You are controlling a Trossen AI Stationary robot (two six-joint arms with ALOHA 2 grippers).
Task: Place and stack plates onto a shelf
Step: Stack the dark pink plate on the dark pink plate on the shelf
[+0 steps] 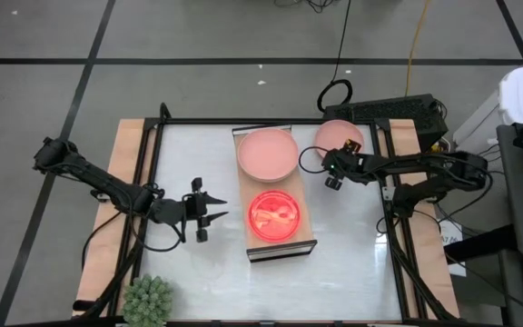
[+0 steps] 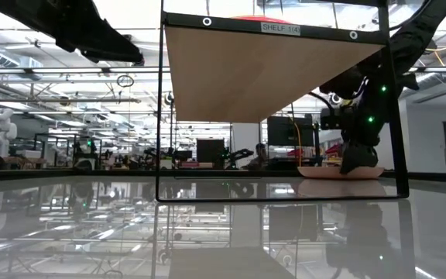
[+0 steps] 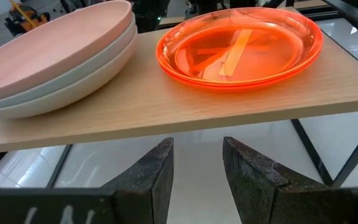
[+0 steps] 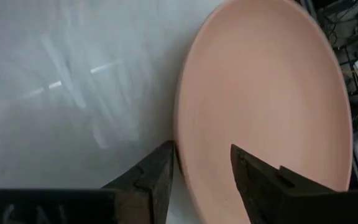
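Shelf bearing salmon plate and hot pink plate, right tool over another salmon plate

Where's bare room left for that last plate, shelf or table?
Shelf: both visible spots are taken, by the salmon stack and the glossy pink plates. Bare tabletop lies between shelf and right frame. Left side is crowded by the left gripper.

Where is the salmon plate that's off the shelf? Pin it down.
In the high view the loose salmon plate lies on the table's far right, just right of the shelf, under the right tool.
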